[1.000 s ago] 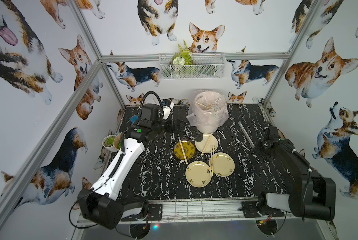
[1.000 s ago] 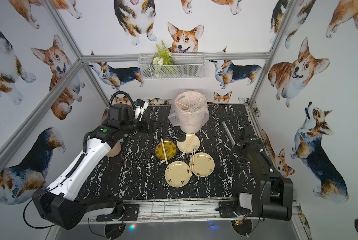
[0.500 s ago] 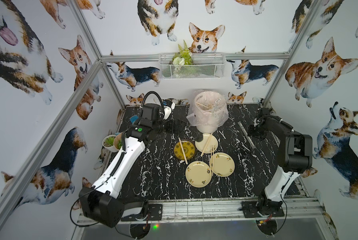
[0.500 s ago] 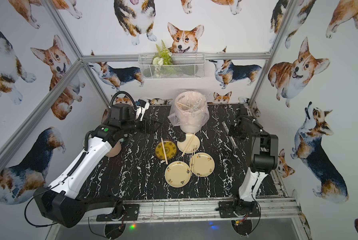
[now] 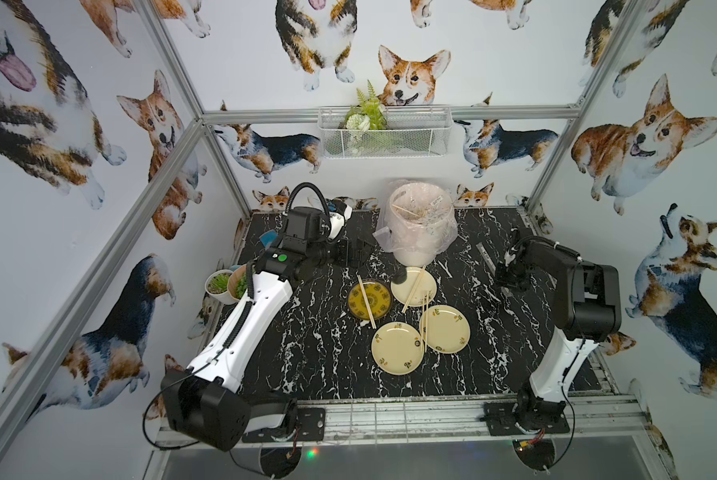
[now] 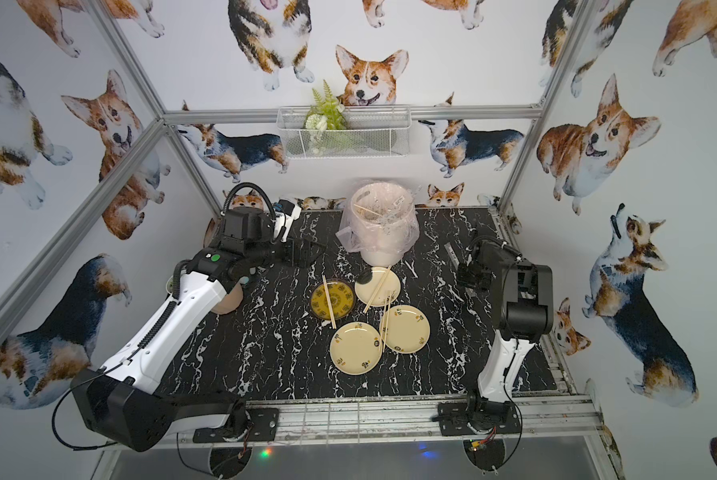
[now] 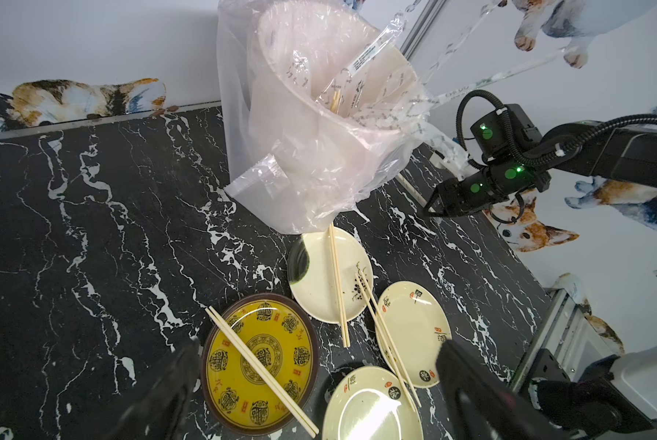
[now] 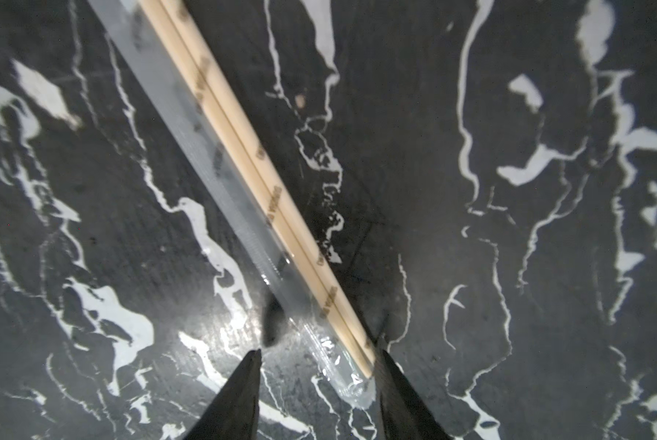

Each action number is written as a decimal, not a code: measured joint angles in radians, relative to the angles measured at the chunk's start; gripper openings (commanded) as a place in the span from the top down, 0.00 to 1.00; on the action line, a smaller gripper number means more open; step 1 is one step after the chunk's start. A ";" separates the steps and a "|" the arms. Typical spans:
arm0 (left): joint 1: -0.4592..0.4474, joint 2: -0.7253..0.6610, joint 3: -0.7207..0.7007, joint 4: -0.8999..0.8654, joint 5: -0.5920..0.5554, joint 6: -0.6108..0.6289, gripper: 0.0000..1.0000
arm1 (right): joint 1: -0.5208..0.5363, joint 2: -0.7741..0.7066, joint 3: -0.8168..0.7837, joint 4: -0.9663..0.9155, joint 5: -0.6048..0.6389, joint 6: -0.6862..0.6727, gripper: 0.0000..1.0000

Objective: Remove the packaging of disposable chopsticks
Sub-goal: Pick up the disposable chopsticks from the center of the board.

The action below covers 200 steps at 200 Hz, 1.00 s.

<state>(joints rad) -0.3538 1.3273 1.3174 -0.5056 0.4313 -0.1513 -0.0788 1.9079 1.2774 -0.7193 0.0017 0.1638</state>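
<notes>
Upper-centre bin (image 5: 415, 249) holds sleeves (image 7: 361, 64). Your left gripper (image 7: 319, 344) gapes empty; your right gripper (image 8: 319, 354) straddles wrapped chopsticks (image 8: 250, 152), unclamped, wrist-view only.

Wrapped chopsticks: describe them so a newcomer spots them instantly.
Start at the lined bin at the black table's back. Right of it, under the right end effector, lies one chopstick pair. Unlike the bare pairs on the plates, it sits inside a clear sleeve.

Lined bin (image 5: 411, 249) at rear of black marble table (image 5: 307, 353).
Bare chopsticks (image 5: 366, 302) on plates (image 5: 390, 353) before the bin; packaging (image 5: 485, 257) right of it.
</notes>
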 measured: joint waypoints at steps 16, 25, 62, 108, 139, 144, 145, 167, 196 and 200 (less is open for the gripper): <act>0.000 0.000 0.000 0.001 0.003 -0.002 0.00 | 0.001 -0.003 -0.014 -0.003 0.018 0.000 0.50; 0.000 0.000 0.000 0.002 0.005 -0.002 0.00 | 0.002 -0.003 -0.016 -0.008 0.031 0.000 0.51; 0.000 -0.006 -0.002 0.005 0.008 -0.009 0.00 | 0.008 -0.005 -0.018 -0.020 0.056 0.000 0.79; 0.000 -0.018 -0.002 0.006 0.009 -0.010 0.00 | 0.045 -0.019 -0.042 -0.041 0.079 0.013 1.00; 0.000 -0.026 -0.002 0.006 0.008 -0.010 0.00 | 0.125 -0.080 -0.120 -0.070 0.040 0.054 1.00; 0.000 -0.026 -0.002 0.006 0.008 -0.010 0.00 | 0.140 -0.097 -0.137 -0.075 0.027 0.060 1.00; 0.000 -0.026 -0.002 0.006 0.008 -0.010 0.00 | 0.142 -0.099 -0.140 -0.075 0.025 0.062 1.00; 0.000 -0.026 -0.003 0.008 0.010 -0.013 0.00 | 0.186 -0.225 -0.224 -0.114 -0.043 0.098 1.00; -0.002 -0.016 -0.004 0.024 0.038 -0.039 0.00 | 0.188 -0.552 -0.285 -0.121 -0.064 0.136 1.00; -0.004 -0.012 -0.004 0.029 0.047 -0.044 0.00 | 0.189 -0.600 -0.288 -0.121 -0.068 0.143 1.00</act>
<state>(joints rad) -0.3576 1.3151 1.3136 -0.4770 0.4778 -0.1955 0.1101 1.3079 0.9897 -0.8398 -0.0658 0.3069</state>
